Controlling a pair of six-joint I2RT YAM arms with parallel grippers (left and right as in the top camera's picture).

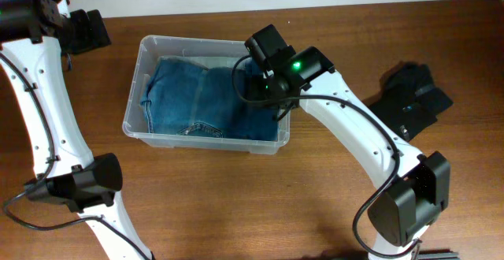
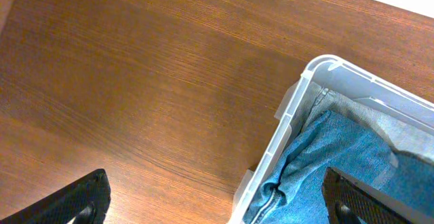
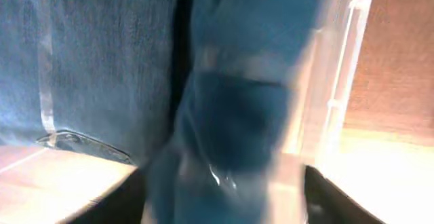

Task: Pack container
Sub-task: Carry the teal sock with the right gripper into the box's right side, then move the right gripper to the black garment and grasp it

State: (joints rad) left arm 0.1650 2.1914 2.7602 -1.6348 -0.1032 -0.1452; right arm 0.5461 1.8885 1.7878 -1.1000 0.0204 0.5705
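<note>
The container [image 1: 206, 140] is a clear plastic bin on the wooden table, with folded blue jeans [image 1: 189, 94] lying inside. My right gripper [image 1: 264, 88] reaches down into the bin's right end. In the blurred right wrist view a dark fold of the jeans [image 3: 251, 115] hangs between its fingers [image 3: 108, 200], which stand wide apart, open; the container wall [image 3: 342, 81] runs just to the right. My left gripper [image 2: 224, 207] hovers open above bare table to the left of the container.
A black object [image 1: 413, 94] lies on the table to the right of the container. The left arm [image 1: 47, 118] runs down the left side and the right arm's base [image 1: 409, 201] sits at the front right. Bare wood [image 2: 135, 81] lies left of the bin.
</note>
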